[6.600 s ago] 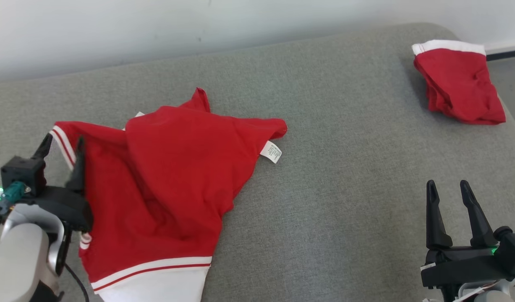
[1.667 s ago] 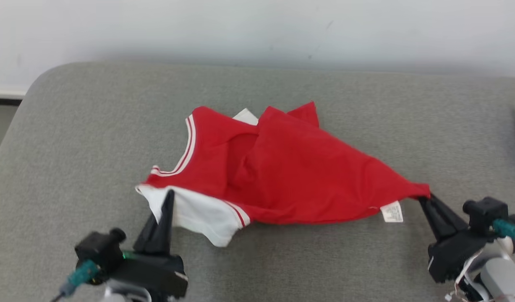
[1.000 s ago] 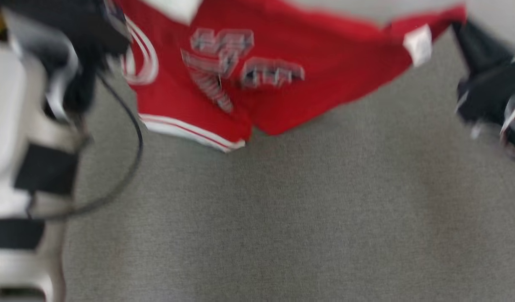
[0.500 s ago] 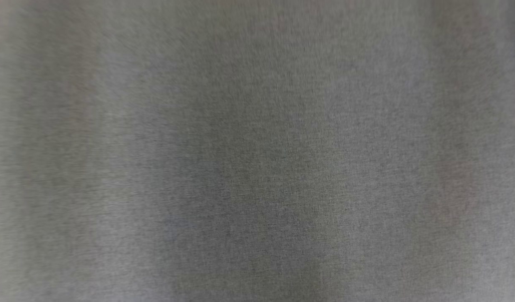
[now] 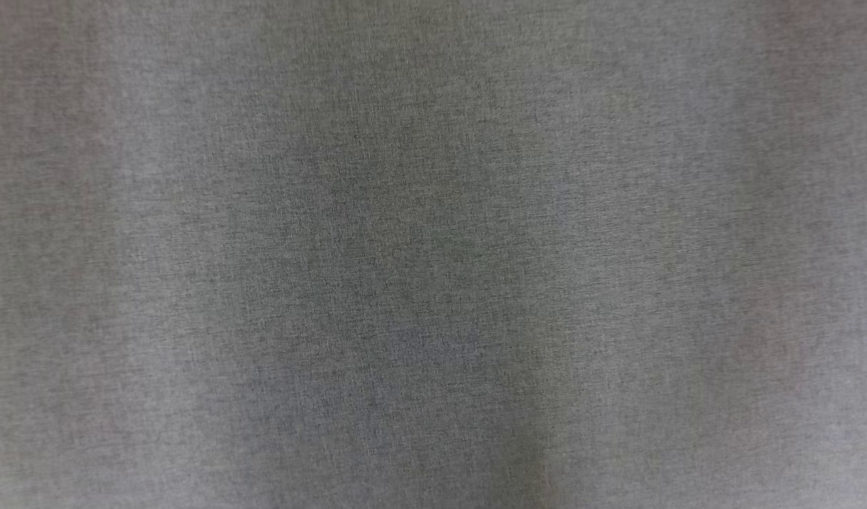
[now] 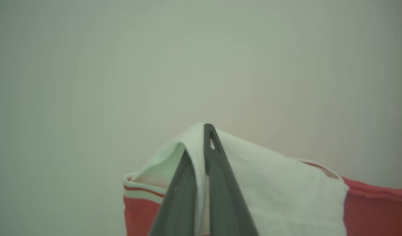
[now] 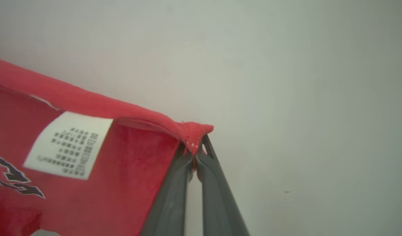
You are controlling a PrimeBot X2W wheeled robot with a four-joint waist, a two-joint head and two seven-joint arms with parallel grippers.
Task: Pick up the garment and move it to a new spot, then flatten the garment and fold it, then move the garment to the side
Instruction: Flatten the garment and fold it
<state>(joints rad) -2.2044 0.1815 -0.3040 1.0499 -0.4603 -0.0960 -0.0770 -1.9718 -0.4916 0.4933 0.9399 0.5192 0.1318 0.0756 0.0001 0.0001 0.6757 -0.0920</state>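
Grey upholstery (image 5: pixel 433 254) lies below your head camera. Your left claw (image 6: pixel 202 144) is clamped on the shirt's (image 6: pixel 279 190) white hem, your right claw (image 7: pixel 195 149) on a red corner — hung between them, it runs 3 o'clock from the left, 9 o'clock from the right.

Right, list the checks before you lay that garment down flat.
1. Left gripper shut on the garment, at its white edge: ok.
2. Right gripper shut on a red corner: ok.
3. Depth of the right grip: not ok, only the corner's tip looks pinched.
4. Garment spread untwisted between the grippers: cannot tell.
5. Garment lifted off the grey surface: ok.
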